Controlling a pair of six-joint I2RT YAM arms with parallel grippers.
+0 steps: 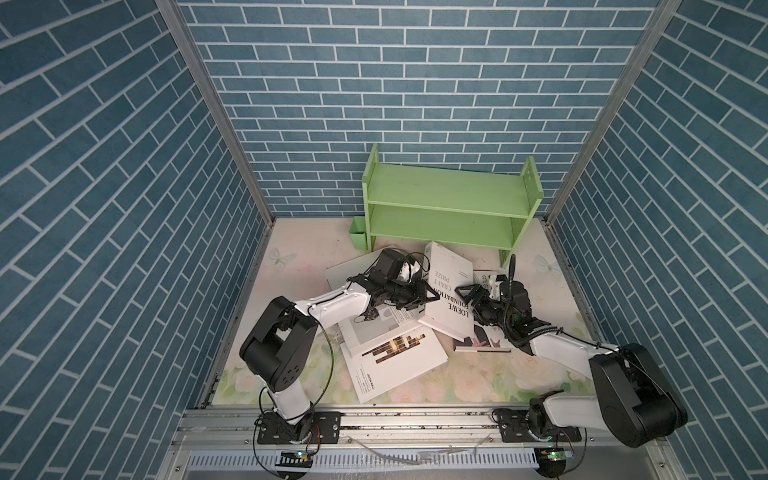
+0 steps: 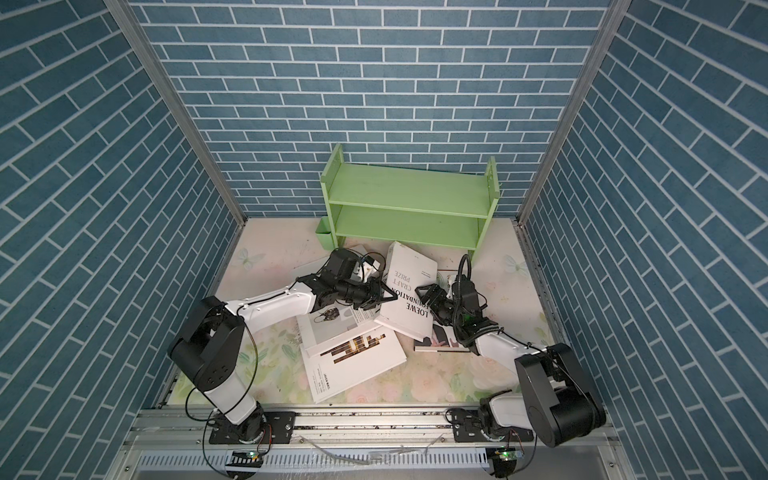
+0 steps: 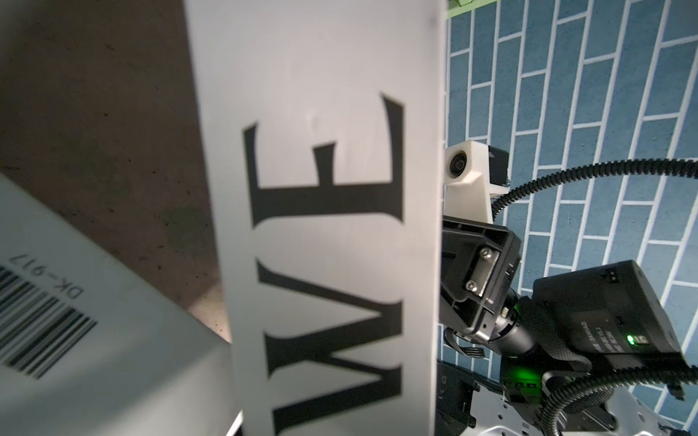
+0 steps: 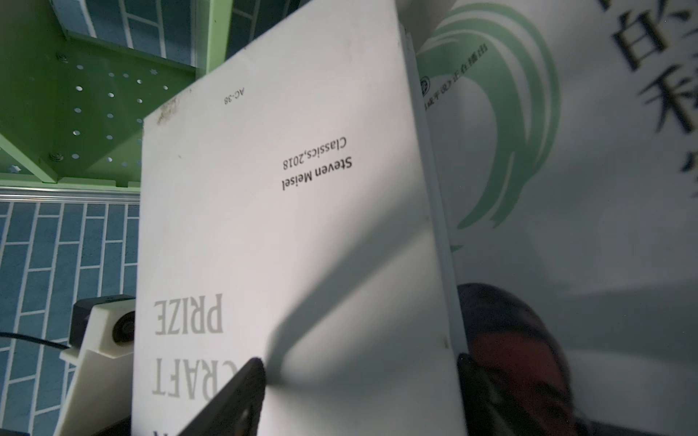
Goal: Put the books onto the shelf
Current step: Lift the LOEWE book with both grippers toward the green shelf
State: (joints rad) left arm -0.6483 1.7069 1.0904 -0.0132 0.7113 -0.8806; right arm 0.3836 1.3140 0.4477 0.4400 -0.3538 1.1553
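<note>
White, slick card: the LOEWE book (image 1: 449, 286) sits tilted in the middle of the surface (image 1: 557, 299), w/ the left claw (image 1: 430, 293) at its 9 o'clock edge and the right claw (image 1: 465, 293) at its 3. In the right wrist view one finger (image 4: 241, 396) lies on the cover and a dark shape stands behind the edge, so we read that claw as clamped on the book. The left wrist view shows the spine close up, no fingers. We cannot tell whether that claw grips or is released.

Risks, as we judge them:
- The book looks thick and prob. heavy. If only one claw bites, it can pivot and slip out.
- Its 6 o'clock end hangs over the striped book (image 1: 395, 361). Touching or not, we can't tell, but it could drag it.
- The portrait book (image 1: 478, 338) lies under the right claw at 4 o'clock and may snag.
- Toward 12 the far corner is near the shelf (image 1: 449, 187). A low or skewed approach would knock the lower tier's edge and shove the shelf back.

Containers: both shelf tiers are bare, no book on them yet. The cup (image 1: 358, 235), just beside the shelf's foot at 9 o'clock, shows nothing above its rim. Its inside we can't make out.
</note>
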